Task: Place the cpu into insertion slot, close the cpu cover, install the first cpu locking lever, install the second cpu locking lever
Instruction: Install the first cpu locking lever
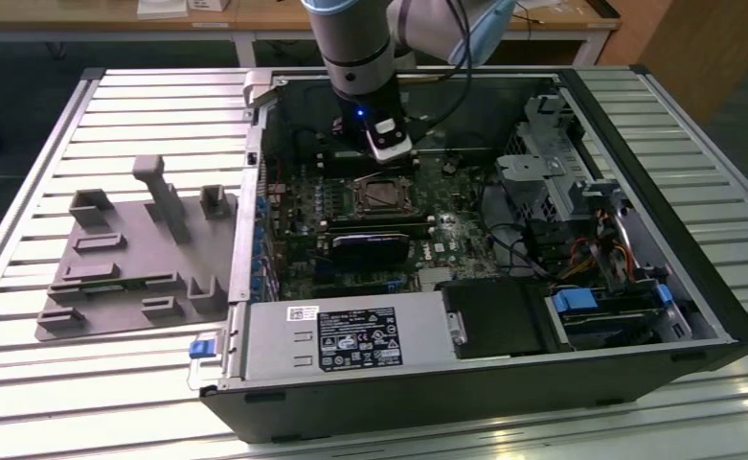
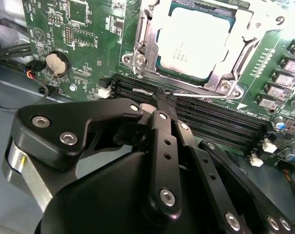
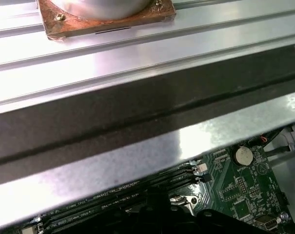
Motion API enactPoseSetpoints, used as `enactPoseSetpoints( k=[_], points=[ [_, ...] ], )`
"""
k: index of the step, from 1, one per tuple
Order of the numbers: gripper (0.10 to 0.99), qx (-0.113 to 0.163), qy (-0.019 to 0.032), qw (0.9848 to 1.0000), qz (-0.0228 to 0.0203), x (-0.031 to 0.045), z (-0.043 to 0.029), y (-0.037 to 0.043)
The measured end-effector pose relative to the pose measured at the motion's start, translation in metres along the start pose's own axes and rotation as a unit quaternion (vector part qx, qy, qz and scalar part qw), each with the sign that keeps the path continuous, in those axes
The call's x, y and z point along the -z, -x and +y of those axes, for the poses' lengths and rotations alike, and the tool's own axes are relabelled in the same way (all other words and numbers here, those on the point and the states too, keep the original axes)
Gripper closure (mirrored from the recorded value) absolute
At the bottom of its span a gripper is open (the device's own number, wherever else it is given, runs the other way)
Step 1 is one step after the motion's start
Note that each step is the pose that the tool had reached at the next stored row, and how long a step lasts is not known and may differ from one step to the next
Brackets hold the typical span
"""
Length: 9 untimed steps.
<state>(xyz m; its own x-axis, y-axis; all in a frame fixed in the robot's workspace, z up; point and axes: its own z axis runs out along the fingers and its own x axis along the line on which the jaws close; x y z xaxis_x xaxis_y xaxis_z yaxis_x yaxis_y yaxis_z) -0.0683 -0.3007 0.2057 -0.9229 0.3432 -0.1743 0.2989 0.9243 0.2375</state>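
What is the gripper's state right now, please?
Gripper: fingers closed, tips at the thin metal lever; whether they grip it cannot be told.

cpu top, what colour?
The cpu top is pale silver-grey metal with some dark print. It shows best in the second wrist view.

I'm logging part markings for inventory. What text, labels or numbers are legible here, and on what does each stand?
Nothing can be quoted.
Labels on the grey metal power supply box: print too small to read.
Pale silver-grey cpu top: faint dark print, blurred.
Green circuit board: white lettering, too small to read.
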Motion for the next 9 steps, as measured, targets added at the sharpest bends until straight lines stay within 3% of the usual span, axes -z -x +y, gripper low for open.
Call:
enactPoseSetpoints(
  k=[9],
  points=[
    [0.984, -0.023, -0.0041, 0.9997, -0.0058, -0.0023, 0.0011, -0.0020]
  ],
)
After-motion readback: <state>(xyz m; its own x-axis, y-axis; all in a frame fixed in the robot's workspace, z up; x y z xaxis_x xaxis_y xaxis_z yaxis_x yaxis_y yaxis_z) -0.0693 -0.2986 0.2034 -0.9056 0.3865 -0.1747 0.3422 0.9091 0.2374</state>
